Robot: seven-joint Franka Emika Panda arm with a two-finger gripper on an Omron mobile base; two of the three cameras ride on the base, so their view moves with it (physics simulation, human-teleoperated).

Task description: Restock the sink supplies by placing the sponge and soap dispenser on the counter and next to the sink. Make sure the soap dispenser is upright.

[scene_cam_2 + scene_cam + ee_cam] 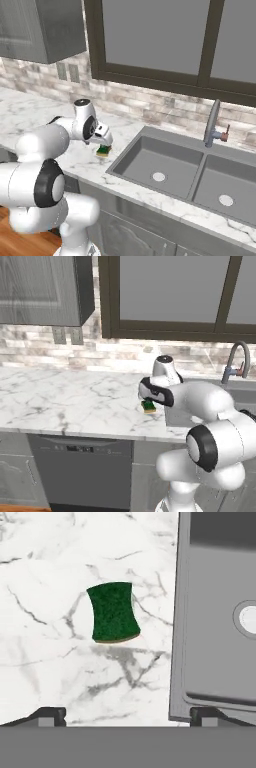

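Note:
The sponge [113, 612], green side up, lies flat on the white marble counter [45, 637] just beside the left rim of the sink [215, 637]. It also shows under the hand in both base views as a small green and yellow block, the sponge [149, 406] [104, 150]. My gripper [127, 716] hovers a little above it, open, its fingertips [50, 714] spread wide with nothing between them. Seen from the base, the gripper [150, 400] [104, 143] points down at the counter [65, 396]. The soap dispenser is out of view.
The grey double-basin sink [125, 162] runs to the right of the sponge, with a curved faucet [212, 122] [237, 358] behind it. A brick backsplash, a window and an upper cabinet [40, 291] line the back wall. A dishwasher front [80, 466] sits below.

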